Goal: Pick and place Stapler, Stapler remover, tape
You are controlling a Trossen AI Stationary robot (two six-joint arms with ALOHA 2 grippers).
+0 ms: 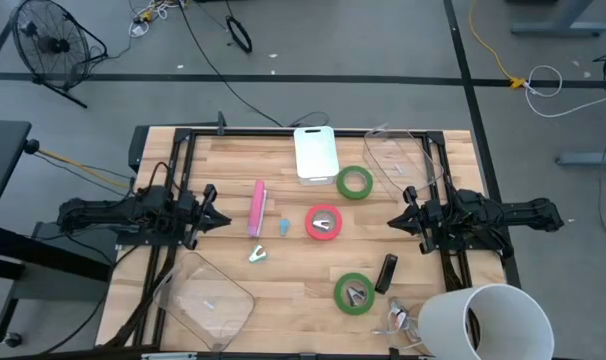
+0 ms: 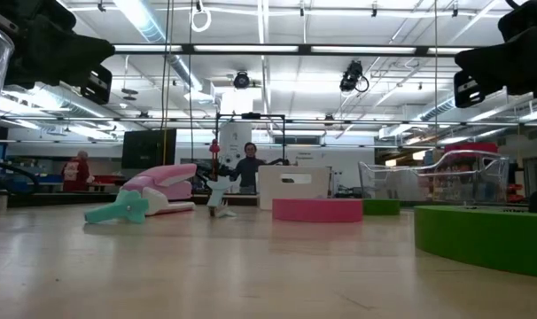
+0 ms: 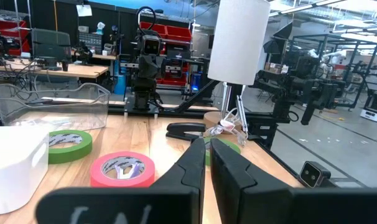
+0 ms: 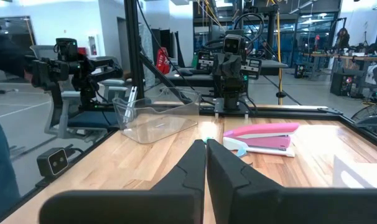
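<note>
A pink stapler [image 1: 256, 208] lies on the table's middle left, with a teal stapler remover [image 1: 284, 227] and a silver one [image 1: 259, 255] beside it. A red tape roll [image 1: 323, 222] lies flat at the centre. One green roll [image 1: 354, 182] lies farther back and another [image 1: 354, 292] lies nearer. A black stapler [image 1: 386, 272] lies at the right. My left gripper [image 1: 215, 218] is shut and empty above the table, left of the pink stapler. My right gripper [image 1: 395, 222] is shut and empty, right of the red roll.
A white box [image 1: 315, 153] stands at the far middle. Clear plastic containers lie at the far right [image 1: 398, 160] and near left [image 1: 208, 295]. A white cylinder [image 1: 483, 320] stands at the near right corner, with a tangle of white cord next to it.
</note>
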